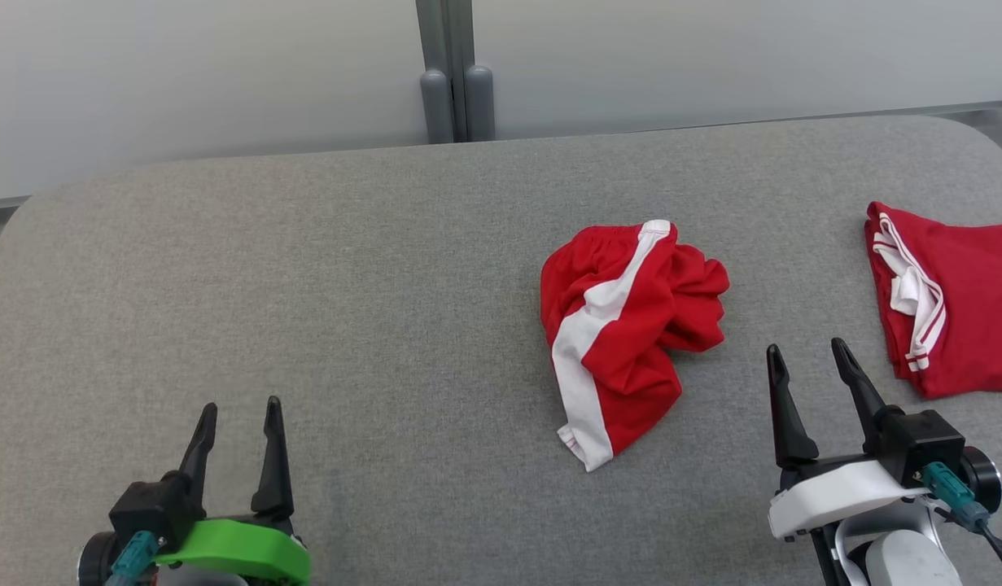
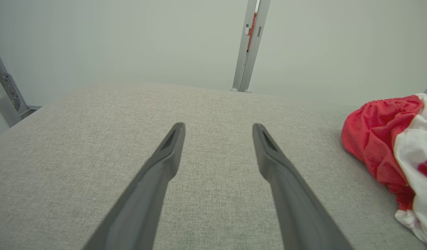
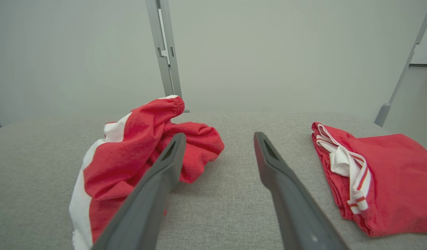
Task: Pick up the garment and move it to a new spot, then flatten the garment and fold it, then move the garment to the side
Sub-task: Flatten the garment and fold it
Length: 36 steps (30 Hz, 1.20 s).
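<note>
A crumpled red garment point(image 1: 631, 325) with a broad white stripe lies in a heap right of the table's middle; it also shows at the right edge of the left wrist view point(image 2: 390, 149) and at the left in the right wrist view point(image 3: 137, 152). My right gripper point(image 1: 810, 358) stands open just right of and below the heap, nothing between its fingers point(image 3: 218, 139). Far to the heap's left, near the front edge, my left gripper point(image 1: 242, 411) is open over bare cloth, its jaws empty point(image 2: 218, 126).
A second red piece point(image 1: 948, 301) with white-and-red trim lies folded flat at the table's right edge point(image 3: 373, 173). The grey fabric tabletop point(image 1: 305, 268) is bare on the left half. A grey post point(image 1: 456, 89) stands behind the far edge against pale panels.
</note>
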### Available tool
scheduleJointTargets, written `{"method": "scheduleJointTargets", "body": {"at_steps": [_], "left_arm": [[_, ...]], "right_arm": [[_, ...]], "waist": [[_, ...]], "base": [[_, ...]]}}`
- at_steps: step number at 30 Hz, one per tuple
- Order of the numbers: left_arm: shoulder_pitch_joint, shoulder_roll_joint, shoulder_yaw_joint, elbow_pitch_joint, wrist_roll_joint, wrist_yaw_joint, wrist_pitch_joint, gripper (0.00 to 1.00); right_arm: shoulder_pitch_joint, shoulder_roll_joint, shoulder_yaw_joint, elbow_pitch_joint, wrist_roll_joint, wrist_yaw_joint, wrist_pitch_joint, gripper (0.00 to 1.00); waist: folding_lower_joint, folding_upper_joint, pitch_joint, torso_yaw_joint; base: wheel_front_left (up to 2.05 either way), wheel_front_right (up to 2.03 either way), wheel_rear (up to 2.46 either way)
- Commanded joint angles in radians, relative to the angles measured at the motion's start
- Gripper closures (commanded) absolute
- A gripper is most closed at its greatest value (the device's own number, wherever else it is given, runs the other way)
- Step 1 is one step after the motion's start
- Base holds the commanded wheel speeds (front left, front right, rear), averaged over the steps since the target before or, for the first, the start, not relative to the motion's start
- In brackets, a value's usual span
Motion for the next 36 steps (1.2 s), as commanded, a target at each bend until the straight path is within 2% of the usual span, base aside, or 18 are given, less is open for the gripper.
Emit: {"method": "scheduleJointTargets", "body": {"at_steps": [1, 6, 9, 16, 26, 30, 36], "left_arm": [[-0.031, 0.001, -0.01, 0.004, 0.001, -0.002, 0.0, 0.0], [-0.11, 0.001, -0.058, 0.042, 0.007, -0.002, 0.0, 0.0], [-0.216, 0.024, -0.134, 0.114, -0.014, -0.002, 0.024, 0.0], [-0.509, 0.075, -0.351, 0.206, -0.181, -0.002, 0.284, 0.0], [-0.786, 0.124, -0.618, 0.238, -0.39, -0.002, 0.599, 0.0], [-0.854, 0.15, -0.684, 0.25, -0.458, -0.002, 0.657, 0.0], [-0.909, 0.174, -0.743, 0.315, -0.505, -0.002, 0.682, 0.0]], "right_arm": [[0.004, -0.002, 0.004, -0.002, 0.002, -0.002, -0.003, 0.0], [-0.018, -0.003, 0.021, -0.005, 0.006, -0.002, -0.003, 0.0], [-0.024, -0.003, 0.03, -0.005, 0.01, -0.002, -0.003, 0.0], [-0.044, -0.002, 0.052, -0.002, 0.018, -0.002, -0.003, 0.0], [-0.071, -0.002, 0.076, -0.007, 0.03, -0.002, -0.003, 0.0], [-0.076, -0.002, 0.092, -0.01, 0.041, -0.002, -0.003, 0.0], [-0.085, -0.002, 0.088, -0.017, 0.049, -0.002, -0.003, 0.0]], "waist": [[0.0, 0.0, 0.005, -0.005], [0.0, 0.0, 0.025, -0.04], [0.0, 0.0, 0.042, -0.074], [0.0, 0.0, 0.089, -0.178], [0.0, 0.0, 0.155, -0.316], [0.0, 0.0, 0.179, -0.365], [0.0, 0.0, 0.207, -0.412]], "base": [[0.0, 0.0, 0.0], [0.0, 0.0, 0.0], [0.0, 0.0, 0.0], [0.0, 0.0, 0.0], [0.0, 0.0, 0.0], [0.0, 0.0, 0.0], [0.0, 0.0, 0.0]]}}
